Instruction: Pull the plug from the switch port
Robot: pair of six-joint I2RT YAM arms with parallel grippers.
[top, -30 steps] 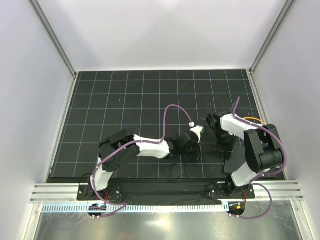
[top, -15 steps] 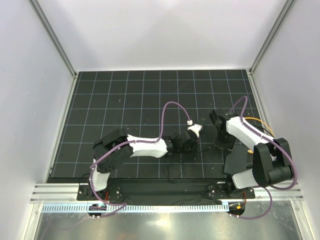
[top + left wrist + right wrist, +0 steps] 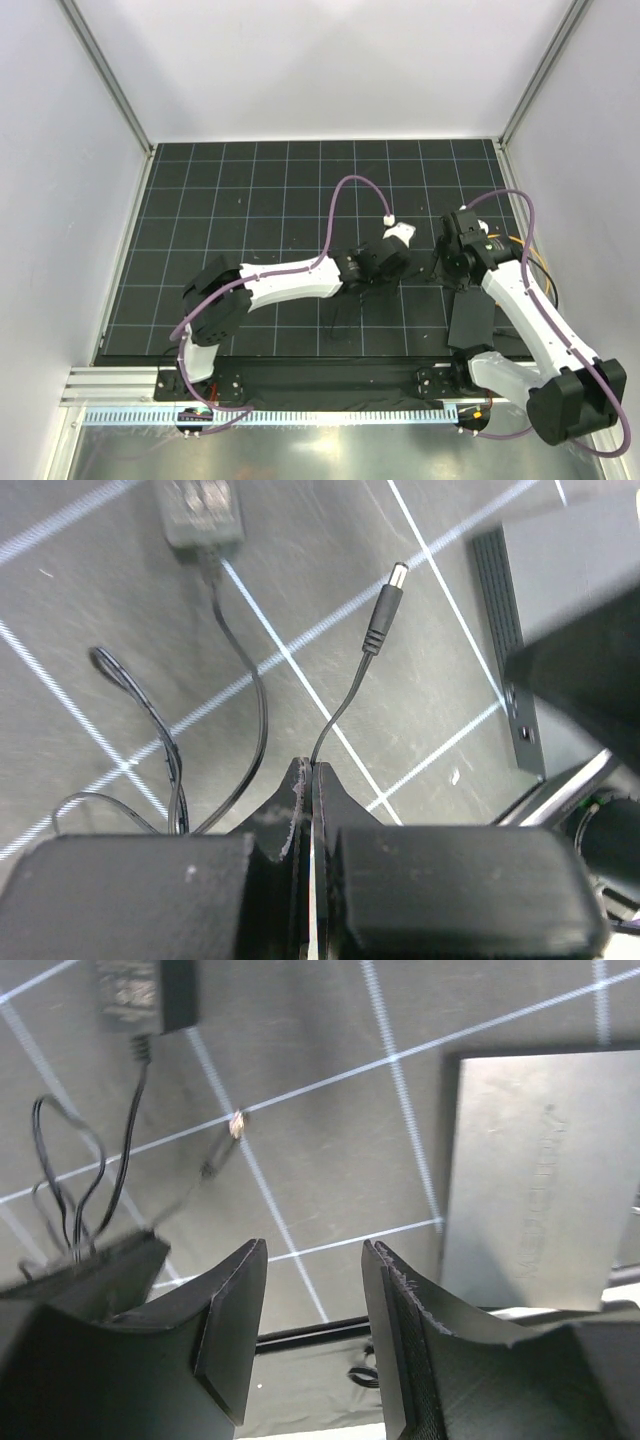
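Note:
My left gripper [image 3: 308, 765] is shut on the thin black wire [image 3: 340, 695] a short way behind the plug [image 3: 388, 602]. This small black barrel plug hangs free above the mat, apart from the switch [image 3: 565, 600]. The switch port [image 3: 527, 734] shows as a small hole in the box's near edge. From above, the left gripper [image 3: 392, 268] is left of the right gripper [image 3: 447, 262], and the flat black switch [image 3: 470, 320] lies near the right arm. My right gripper [image 3: 315, 1245] is open and empty above the mat, with the switch [image 3: 535, 1170] to its right.
A black adapter block [image 3: 200, 510] with looped thin wire [image 3: 150, 720] lies on the gridded mat; the right wrist view shows the adapter block [image 3: 140, 995] at top left. White walls enclose the mat. A rail [image 3: 330, 385] runs along the near edge.
The right gripper has opened wider and its arm has stretched out and lifted. The left gripper, still shut on the wire, has moved slightly forward and right.

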